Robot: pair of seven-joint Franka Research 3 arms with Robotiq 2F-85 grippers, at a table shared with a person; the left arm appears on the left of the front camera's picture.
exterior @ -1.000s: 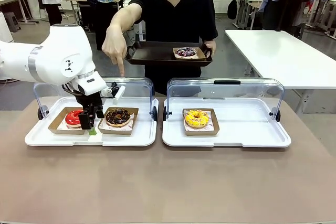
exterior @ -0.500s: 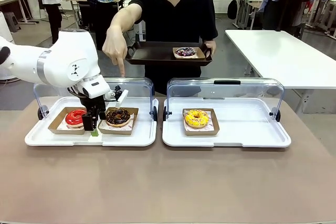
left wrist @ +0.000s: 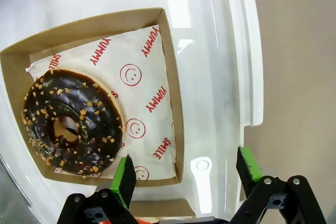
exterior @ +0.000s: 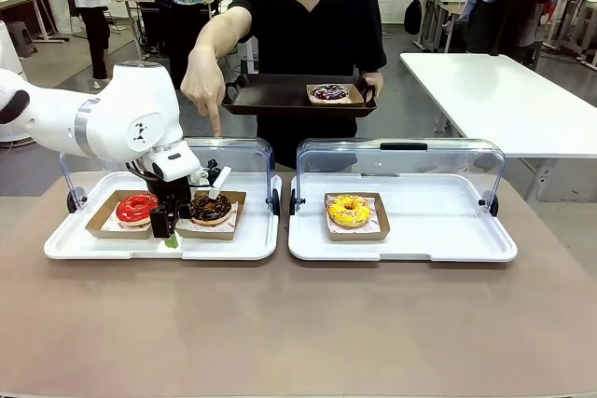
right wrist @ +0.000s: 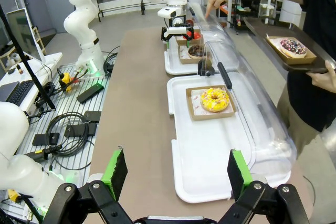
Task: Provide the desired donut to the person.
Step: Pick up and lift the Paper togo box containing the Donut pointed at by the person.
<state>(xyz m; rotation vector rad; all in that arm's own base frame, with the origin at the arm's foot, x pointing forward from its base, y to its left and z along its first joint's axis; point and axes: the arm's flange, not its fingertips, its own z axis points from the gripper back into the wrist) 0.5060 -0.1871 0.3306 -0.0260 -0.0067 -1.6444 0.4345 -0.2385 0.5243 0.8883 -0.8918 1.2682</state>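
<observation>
Chocolate donut (left wrist: 71,121) sits in cardboard box (left wrist: 176,119). Left gripper (left wrist: 186,170) open at box corner, one finger over box edge. Person's hand (exterior: 203,90) points down above box. Right gripper (right wrist: 173,174) open, well away from box.

L gripper (exterior: 175,223) is low btwn red donut box (exterior: 99,221) & choc donut box (exterior: 213,233), tight on both sides. Clear lids stand open at the back: L lid (exterior: 238,151) & R lid (exterior: 401,160) block that way. Person's pointing hand (exterior: 203,90) hangs over L lid. Trays are free from top & front. R tray (exterior: 448,221) has lots of bare room round yellow donut box (exterior: 378,227). Table (exterior: 298,323) in front is bare.
</observation>
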